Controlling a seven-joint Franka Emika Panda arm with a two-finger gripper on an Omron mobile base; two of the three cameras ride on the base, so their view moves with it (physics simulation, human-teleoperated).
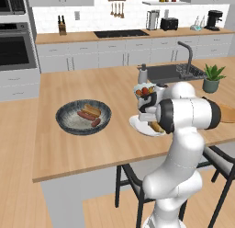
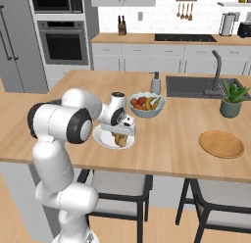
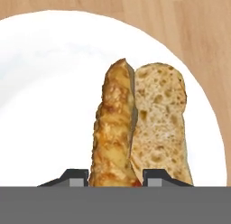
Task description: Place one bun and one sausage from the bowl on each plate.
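On the left of the wooden desk [image 1: 69,149], in the left base view, the dark speckled bowl [image 1: 83,117] sat well apart from the arm, holding a bun [image 1: 92,110] and sausages [image 1: 86,116]. To its right the white plate [image 1: 137,125] lay near the desk's front edge, half hidden behind the robot's elbow. Just behind the plate stood a pale fruit bowl [image 2: 146,106], and behind that a soap dispenser [image 2: 156,84] beside the sink [image 2: 196,86]. Further right a potted plant [image 2: 231,99] stood by the sink, and the tan wooden plate [image 2: 221,143] lay bare, well apart from the white one.

The claw [image 2: 120,137] hung low over the white plate, pointing down. Between its fingertips stood a split bun [image 3: 137,128], golden crust on one side and pale crumb on the other. In the hand view both dark fingertips [image 3: 72,177] pressed against the bun's lower end, one at each side, so the claw was closed on it. Whether the bun's far end touched the plate could not be told.

The right base view showed the wooden plate whole, while the left base view caught just a sliver of it behind the arm. The hand view alone gave the bun's split and the grip close up; the dark bowl appeared in the left base view.
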